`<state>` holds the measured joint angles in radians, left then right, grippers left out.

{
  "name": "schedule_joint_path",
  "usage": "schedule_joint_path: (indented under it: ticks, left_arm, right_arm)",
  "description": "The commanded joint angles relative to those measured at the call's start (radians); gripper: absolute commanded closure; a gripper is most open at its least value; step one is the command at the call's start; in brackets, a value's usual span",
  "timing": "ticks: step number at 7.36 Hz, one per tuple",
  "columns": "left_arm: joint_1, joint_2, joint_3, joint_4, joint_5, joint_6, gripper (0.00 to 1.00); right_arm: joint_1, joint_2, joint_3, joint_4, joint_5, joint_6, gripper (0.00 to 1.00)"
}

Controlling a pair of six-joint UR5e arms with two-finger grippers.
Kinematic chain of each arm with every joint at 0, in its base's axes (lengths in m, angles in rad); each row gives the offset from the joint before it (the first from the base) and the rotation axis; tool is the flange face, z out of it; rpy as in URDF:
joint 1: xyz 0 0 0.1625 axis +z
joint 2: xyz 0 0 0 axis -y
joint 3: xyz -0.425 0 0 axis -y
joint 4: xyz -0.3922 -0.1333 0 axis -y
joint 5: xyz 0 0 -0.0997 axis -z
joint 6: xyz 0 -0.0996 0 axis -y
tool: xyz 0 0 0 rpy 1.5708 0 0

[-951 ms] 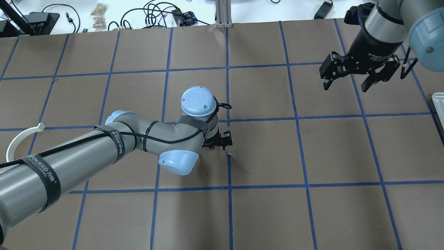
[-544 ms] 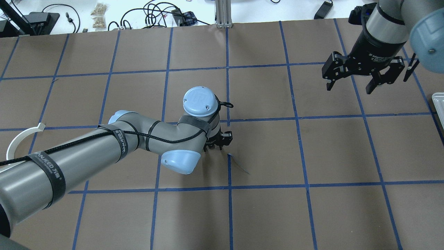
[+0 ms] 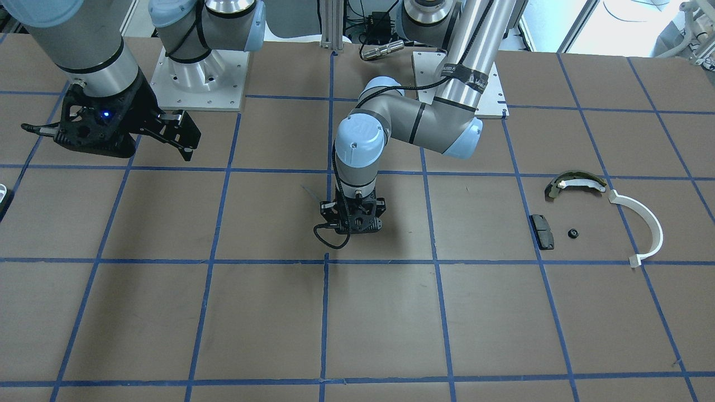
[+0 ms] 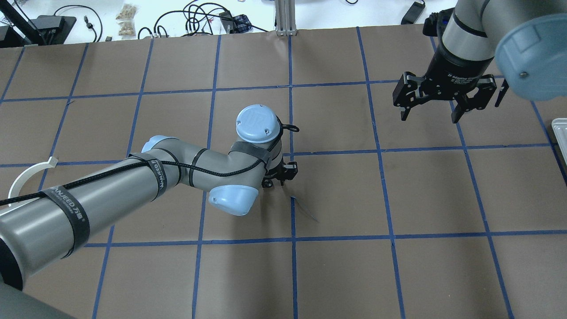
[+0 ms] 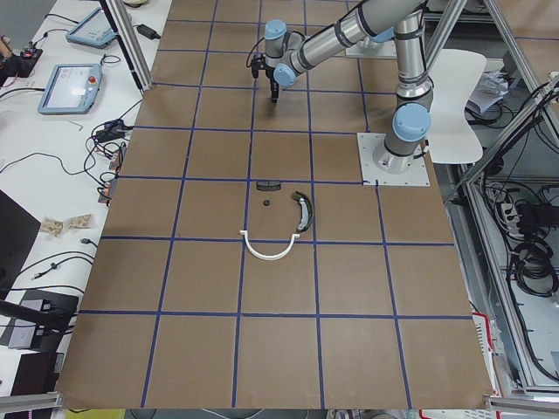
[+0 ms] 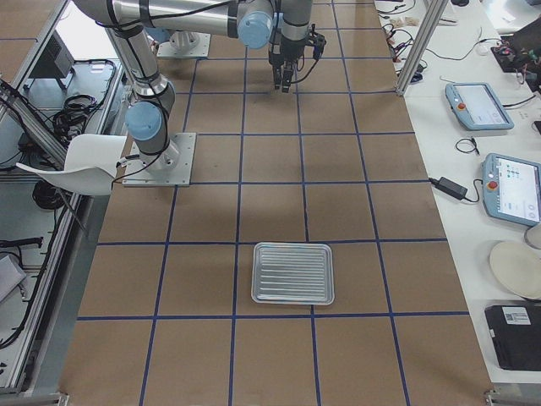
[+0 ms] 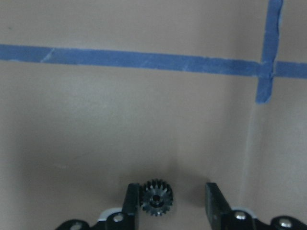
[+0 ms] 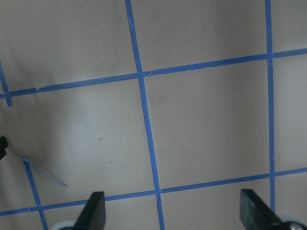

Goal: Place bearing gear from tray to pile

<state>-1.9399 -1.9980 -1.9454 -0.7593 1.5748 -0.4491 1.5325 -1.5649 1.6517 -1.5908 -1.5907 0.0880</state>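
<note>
The gear (image 7: 154, 197) was off the tray (image 6: 293, 272), lying on the bench (image 3: 391, 324) well apart from the pile (image 3: 575, 184), inside the spread left claw (image 7: 171, 201), touching one finger (image 7: 130, 203). Gripping it and carrying it to the pile apparently remained. The right claw (image 4: 429, 118) hung spread and empty.

A wide desk (image 4: 434, 274) covered in brown paper fills the scene, marked into squares by blue tape lines (image 4: 341, 239). Along its far edge runs a white bench (image 5: 61, 175) littered with black cables (image 4: 199, 22) and two tablet-like pendants (image 5: 72, 87). An aluminium post (image 4: 283, 17) rises at that edge. A white chair (image 5: 458, 105) stands off the near side. The light is bright and even, with soft shadows.
</note>
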Motion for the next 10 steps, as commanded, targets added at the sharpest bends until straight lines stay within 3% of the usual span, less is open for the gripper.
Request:
schedule_joint_path:
  ticks: [1,3,5,8,10]
  left_arm:
    - [0.002,0.004,-0.004,0.000,-0.001,0.001,1.00]
    - [0.027,0.030,0.008,-0.014,0.001,0.015,1.00]
    - [0.146,0.115,0.003,-0.154,0.022,0.160,1.00]
    - [0.480,0.174,-0.001,-0.263,0.030,0.534,1.00]
    - [0.742,0.197,-0.003,-0.281,0.092,0.826,1.00]
  right_arm:
    - [0.003,-0.009,-0.003,0.005,0.001,-0.007,0.00]
    - [0.003,-0.012,-0.004,0.002,0.001,-0.014,0.00]
    - [0.001,-0.011,-0.004,0.008,0.000,-0.014,0.00]
    - [0.001,-0.012,-0.003,0.005,0.015,-0.014,0.00]
    - [-0.002,-0.017,-0.003,0.008,0.003,-0.016,0.00]
